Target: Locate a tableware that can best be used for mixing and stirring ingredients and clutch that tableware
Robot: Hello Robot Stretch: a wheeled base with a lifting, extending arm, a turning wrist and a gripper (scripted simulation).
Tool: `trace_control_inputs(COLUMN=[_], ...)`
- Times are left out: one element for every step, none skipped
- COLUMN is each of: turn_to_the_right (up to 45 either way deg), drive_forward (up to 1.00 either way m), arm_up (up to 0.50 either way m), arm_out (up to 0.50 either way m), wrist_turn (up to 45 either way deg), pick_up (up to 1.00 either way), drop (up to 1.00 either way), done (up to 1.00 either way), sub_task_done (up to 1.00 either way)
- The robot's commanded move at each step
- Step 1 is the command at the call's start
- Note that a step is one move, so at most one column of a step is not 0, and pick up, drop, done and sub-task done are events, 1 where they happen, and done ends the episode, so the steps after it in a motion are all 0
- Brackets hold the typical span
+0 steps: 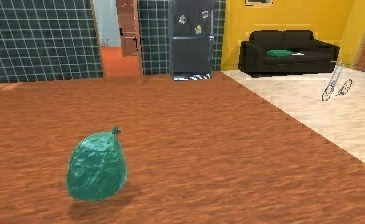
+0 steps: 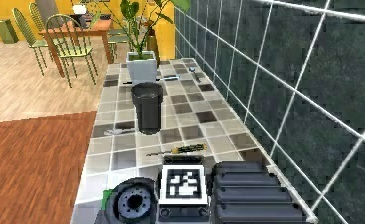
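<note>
— Tableware for stirring: that slim utensil (image 2: pixel 180 150) on the table (image 2: pixel 205 115), near the pincer (image 2: pixel 128 203)?
— Likely. Light, stiff, lying flat; take it mid-handle. Pincer spread or pressed, holding anything? Cannot tell.

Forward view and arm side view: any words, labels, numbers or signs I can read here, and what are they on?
Papers on the fridge: too small to read.
White square on the arm: a black block pattern, no letters or digits.
Nothing else carries readable text.
</note>
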Motion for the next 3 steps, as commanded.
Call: trace_control_inputs(turn_to_the_right=[0.0, 0.0, 0.0], drive_forward=[0.0, 0.0, 0.0], arm_up=[0.0, 0.0, 0.0], arm_out=[0.3, 0.0, 0.0], wrist_turn=[0.0, 45.0, 45.0], pick_up=[0.0, 0.0, 0.0], drop=[0.0, 0.0, 0.0], done=[0.0, 0.0, 0.0], sub_task_done=[0.0, 0.0, 0.0])
